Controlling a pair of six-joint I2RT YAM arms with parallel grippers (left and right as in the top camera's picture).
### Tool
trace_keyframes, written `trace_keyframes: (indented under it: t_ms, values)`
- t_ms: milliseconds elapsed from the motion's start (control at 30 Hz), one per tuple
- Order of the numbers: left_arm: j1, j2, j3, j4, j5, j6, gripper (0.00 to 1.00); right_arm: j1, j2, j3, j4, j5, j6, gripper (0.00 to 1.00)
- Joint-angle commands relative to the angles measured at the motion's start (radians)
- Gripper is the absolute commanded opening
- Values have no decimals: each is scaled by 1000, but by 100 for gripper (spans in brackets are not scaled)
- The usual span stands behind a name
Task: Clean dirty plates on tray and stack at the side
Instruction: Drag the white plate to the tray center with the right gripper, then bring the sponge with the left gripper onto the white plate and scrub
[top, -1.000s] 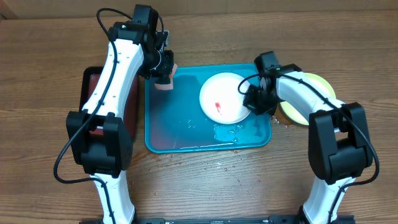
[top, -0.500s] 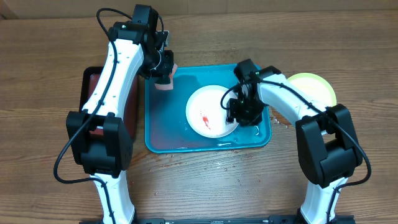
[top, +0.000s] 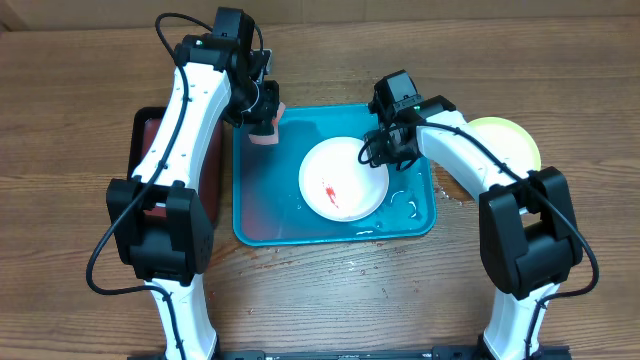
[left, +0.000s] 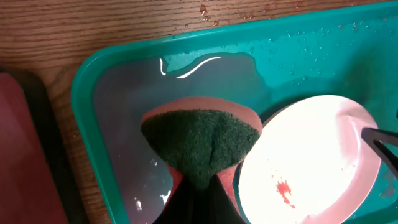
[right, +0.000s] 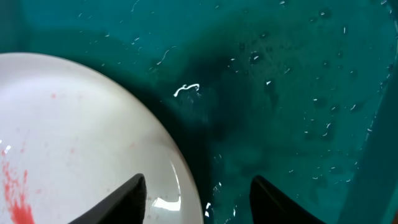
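A white plate (top: 340, 178) with a red smear (top: 328, 190) lies in the turquoise tray (top: 270, 205). My right gripper (top: 385, 150) hangs open over the plate's right rim. In the right wrist view the white plate (right: 74, 130) has its edge between the spread fingers (right: 134, 194), with wet tray floor (right: 298, 93) beyond and nothing gripped. My left gripper (top: 262, 118) is shut on a sponge (top: 266, 136) at the tray's far left corner. The left wrist view shows the sponge (left: 202, 140), green face forward, beside the plate (left: 311, 155). A yellow-green plate (top: 512, 136) rests on the table right of the tray.
A black tray with a dark red inside (top: 148, 140) sits left of the turquoise tray, under my left arm. Water pools on the tray floor (left: 124, 106) and drops lie on the wood near the tray's front edge (top: 350, 265).
The right gripper dragged the white plate from the tray's far right toward its middle, then opened, let go and drew back a little. The left arm and sponge stayed still.
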Motion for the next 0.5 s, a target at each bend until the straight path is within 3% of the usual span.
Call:
trace_keyframes:
  t_ms: [0, 333, 367, 467]
  values:
    - [-10, 3, 18, 4, -9, -14, 4, -4, 54, 20, -3, 19, -33, 51]
    - [-10, 3, 18, 4, -9, -14, 4, -2, 70, 19, -59, -46, -6, 18]
    - [-10, 3, 18, 4, -9, -14, 4, -2, 69, 19, -64, -56, 48, 10]
    - [-14, 3, 18, 4, -9, -14, 4, -2, 69, 19, -78, -85, 166, 4]
